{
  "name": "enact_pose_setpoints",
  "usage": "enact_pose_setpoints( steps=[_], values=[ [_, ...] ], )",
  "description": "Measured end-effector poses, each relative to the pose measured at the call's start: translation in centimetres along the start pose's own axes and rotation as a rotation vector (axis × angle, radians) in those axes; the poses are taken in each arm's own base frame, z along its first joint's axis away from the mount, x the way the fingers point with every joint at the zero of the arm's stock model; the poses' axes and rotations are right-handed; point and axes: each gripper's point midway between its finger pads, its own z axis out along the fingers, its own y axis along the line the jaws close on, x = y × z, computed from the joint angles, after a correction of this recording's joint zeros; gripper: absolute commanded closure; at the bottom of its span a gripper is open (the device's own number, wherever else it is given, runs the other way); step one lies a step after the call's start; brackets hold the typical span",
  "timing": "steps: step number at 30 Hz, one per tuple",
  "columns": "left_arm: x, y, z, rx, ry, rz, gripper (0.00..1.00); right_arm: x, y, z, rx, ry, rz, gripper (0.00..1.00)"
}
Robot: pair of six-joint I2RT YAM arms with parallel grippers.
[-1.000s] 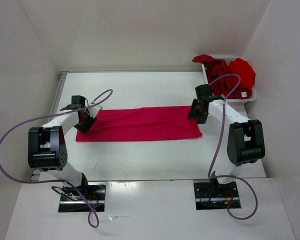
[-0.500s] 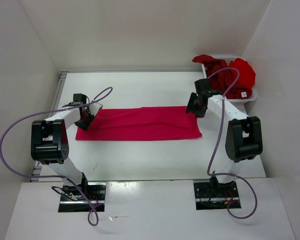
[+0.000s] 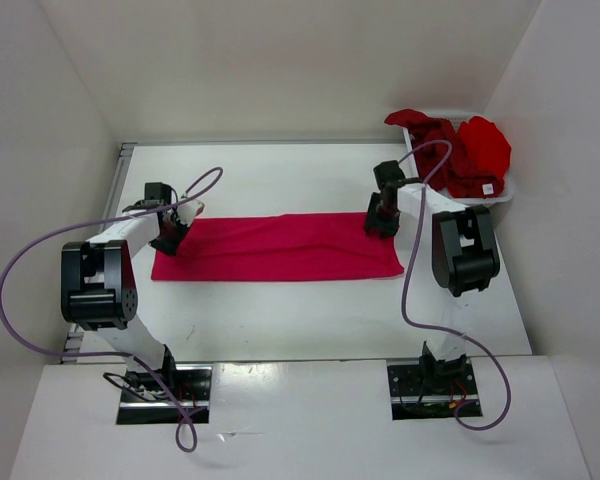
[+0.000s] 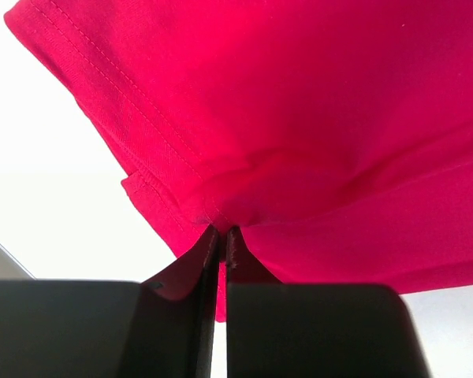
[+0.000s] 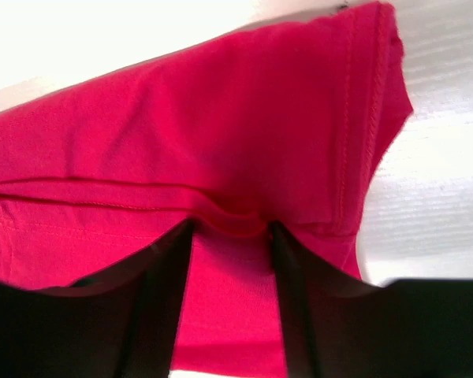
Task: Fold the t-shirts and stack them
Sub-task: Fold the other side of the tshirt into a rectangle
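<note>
Progress is early, by my reading: you have one shirt partway folded and two not begun. The crimson t-shirt (image 3: 280,248) lies flat on the desk (image 3: 280,320) as a long band running left to right between the two arms. That looks like a garment already doubled lengthwise. The wrist views show stitched hems layered over one another, so at least one fold seems to be in. It is not yet a compact packet.

Your left tool (image 3: 168,238) is clamped shut on the band's left end near the far corner, with a pinch of cloth caught between the pressed jaws. Your right tool (image 3: 380,222) is at the right end, on the far edge. Its jaws are apart and planted on the fabric, with a small ridge of cloth bulging between the fingers. It straddles that ridge but has not closed on it.

What is left, as I judge it: close the right side, carry the ends over to shorten the band, then set it down as the base of the stack. The dark maroon t-shirt (image 3: 437,137) and the bright red t-shirt (image 3: 485,145) sit heaped and unfolded in the white basket (image 3: 507,192) at the desk's far right corner, with red cloth draping over its rim. Nothing is stacked so far.
</note>
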Motion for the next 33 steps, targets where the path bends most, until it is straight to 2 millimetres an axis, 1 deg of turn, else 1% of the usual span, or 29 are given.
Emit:
enact_pose_setpoints(
  steps=[2,3,4,6,8,10,12,14,15,17,21,23,24,27,28,30,33],
  values=[
    [0.0,0.0,0.0,0.001,0.0,0.0,0.97,0.0,0.2,0.2,-0.003,0.001,-0.009,0.64],
    [0.0,0.0,0.0,0.002,0.0,0.0,0.99,0.0,0.4,0.3,-0.006,0.002,-0.013,0.78],
    [0.0,0.0,0.0,0.002,0.0,0.0,0.99,0.0,0.5,0.3,-0.007,0.002,-0.019,0.84],
    [0.0,0.0,0.0,0.002,0.0,-0.001,1.0,0.0,0.6,0.3,-0.006,-0.001,-0.019,0.95],
    [-0.1,0.0,-0.1,0.002,0.0,0.0,1.0,-0.2,0.6,0.3,0.0,-0.007,-0.017,0.99],
    [-0.3,0.2,-0.3,-0.001,-0.005,-0.001,1.0,-0.3,0.5,0.2,0.007,-0.011,-0.015,1.0],
    [-1.1,0.7,-0.6,-0.012,-0.02,-0.002,1.0,-0.6,0.4,0.0,0.015,-0.019,-0.017,1.0],
    [-2.3,1.5,-1.2,-0.034,-0.046,-0.003,1.0,-1.4,0.5,-0.5,0.021,-0.035,-0.022,1.0],
    [-3.2,2.0,-1.6,-0.046,-0.065,-0.003,1.0,-2.1,0.7,-0.9,0.023,-0.051,-0.024,1.0],
    [-4.8,3.0,-2.4,-0.074,-0.105,-0.007,1.0,-3.8,1.3,-1.8,0.016,-0.094,-0.027,1.0],
    [-8.2,5.2,-3.6,-0.129,-0.175,-0.037,1.0,-8.4,3.2,-4.7,-0.023,-0.208,-0.029,1.0],
    [-10.1,6.6,-3.5,-0.163,-0.206,-0.06,1.0,-11.3,4.5,-6.4,-0.047,-0.279,-0.029,1.0],
    [-11.0,7.3,-3.3,-0.186,-0.22,-0.07,1.0,-13.1,5.2,-7.3,-0.058,-0.324,-0.026,1.0],
    [-13.1,9.2,-2.9,-0.243,-0.253,-0.121,1.0,-17.0,6.7,-9.3,-0.085,-0.422,-0.017,1.0],
    [-13.8,9.7,-2.8,-0.258,-0.269,-0.134,1.0,-17.8,7.1,-9.8,-0.092,-0.445,-0.014,1.0],
    [-15.0,10.3,-3.0,-0.275,-0.304,-0.161,1.0,-18.9,7.6,-10.7,-0.106,-0.474,-0.012,1.0],
    [-15.7,10.2,-3.1,-0.289,-0.326,-0.17,1.0,-19.0,7.6,-11.0,-0.108,-0.478,-0.015,1.0]
  ],
)
